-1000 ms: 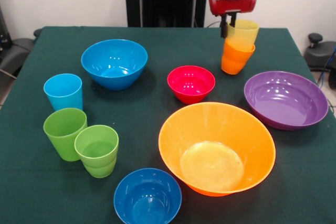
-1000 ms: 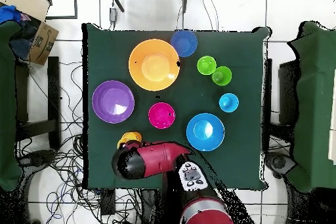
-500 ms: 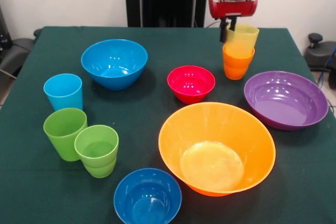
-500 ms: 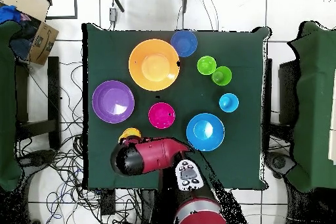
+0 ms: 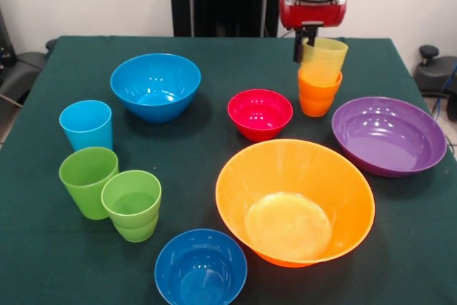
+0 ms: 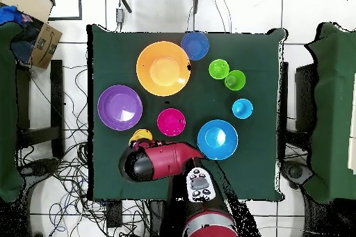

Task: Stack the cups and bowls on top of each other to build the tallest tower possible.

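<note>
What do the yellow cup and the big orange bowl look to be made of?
Yellow cup: likely thin glossy plastic, slightly translucent; the orange cup's rim shows faintly through it. Big orange bowl: probably the same moulded plastic, with a smooth wall and bright sheen on its base.

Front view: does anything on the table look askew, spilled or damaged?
Only one thing stands out: the yellow cup nested in the orange cup leans slightly to the right instead of sitting square, with the gripper at its rim. The other cups and bowls stand upright and look intact; nothing has spilled.
</note>
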Available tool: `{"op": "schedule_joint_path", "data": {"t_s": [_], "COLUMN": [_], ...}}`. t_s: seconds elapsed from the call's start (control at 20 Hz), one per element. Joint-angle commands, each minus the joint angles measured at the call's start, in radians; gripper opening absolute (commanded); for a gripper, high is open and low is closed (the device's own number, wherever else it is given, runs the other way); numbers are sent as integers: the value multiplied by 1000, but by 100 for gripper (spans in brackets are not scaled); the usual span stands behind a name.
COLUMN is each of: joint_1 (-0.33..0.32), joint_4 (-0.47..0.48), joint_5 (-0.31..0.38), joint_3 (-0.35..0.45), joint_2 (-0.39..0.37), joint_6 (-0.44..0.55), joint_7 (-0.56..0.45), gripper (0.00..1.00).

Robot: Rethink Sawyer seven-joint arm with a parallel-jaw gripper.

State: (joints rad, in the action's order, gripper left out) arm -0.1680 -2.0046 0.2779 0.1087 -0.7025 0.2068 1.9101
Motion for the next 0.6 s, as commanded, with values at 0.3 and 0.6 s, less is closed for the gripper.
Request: {"op": "schedule_joint_path", "data": {"t_s": [0.3,0.6], "joint_1": [-30,-29], "joint_4": [48,56], "joint_5": [9,5], "joint_3": [82,86], "joint_2": [44,50], "joint_6": [152,162], "joint_7": [3,9], "gripper": [0,0]}}
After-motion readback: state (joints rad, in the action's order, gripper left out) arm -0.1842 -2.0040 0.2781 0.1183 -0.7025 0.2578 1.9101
